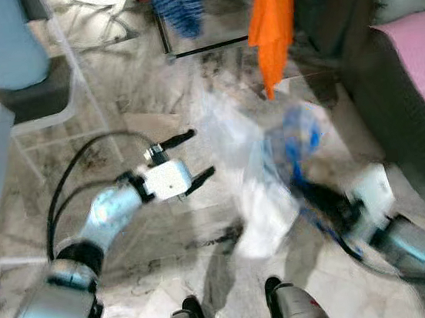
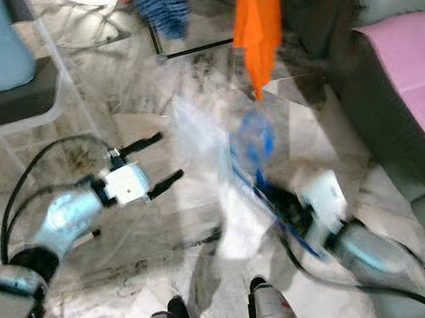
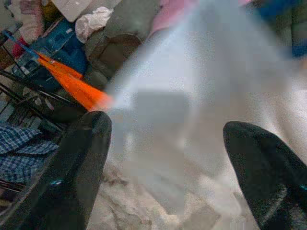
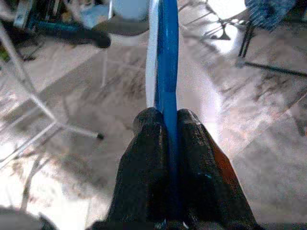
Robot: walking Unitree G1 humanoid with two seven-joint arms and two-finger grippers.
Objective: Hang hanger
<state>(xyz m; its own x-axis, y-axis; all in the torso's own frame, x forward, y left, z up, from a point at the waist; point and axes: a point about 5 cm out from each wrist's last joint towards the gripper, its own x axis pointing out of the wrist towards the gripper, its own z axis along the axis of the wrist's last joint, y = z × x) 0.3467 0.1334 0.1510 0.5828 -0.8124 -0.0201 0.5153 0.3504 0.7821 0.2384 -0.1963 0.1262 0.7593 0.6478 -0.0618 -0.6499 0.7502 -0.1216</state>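
Over by the robot's right side, low above the marble floor (image 1: 160, 235), the right gripper (image 4: 168, 122) is clamped tight on a blue hanger (image 4: 167, 57), both black fingers pressed flat against its strip. That hanger has a pale white garment (image 1: 260, 200) draped on it, all pretty blurry, so the thing looks to be mid-swing.

What matters here, I reckon: the hanger's long axis runs up and away from the right gripper, pointing roughly toward the drying rack (image 1: 199, 48) at the far end of the floor, where an orange cloth (image 1: 273, 20) and a blue checked cloth (image 1: 182, 4) hang. So the rack is ahead of the hanger, well apart from it, and the right arm is the one carrying the load.

Meanwhile the left gripper (image 1: 185, 158) hovers beside the garment with its fingers spread wide, nothing between them. It sits near the cloth's left edge, not touching as far as I can tell.

My guess is the hanger needs lifting and carrying forward to the rack bar. Can't make out the hook end, too blurred.
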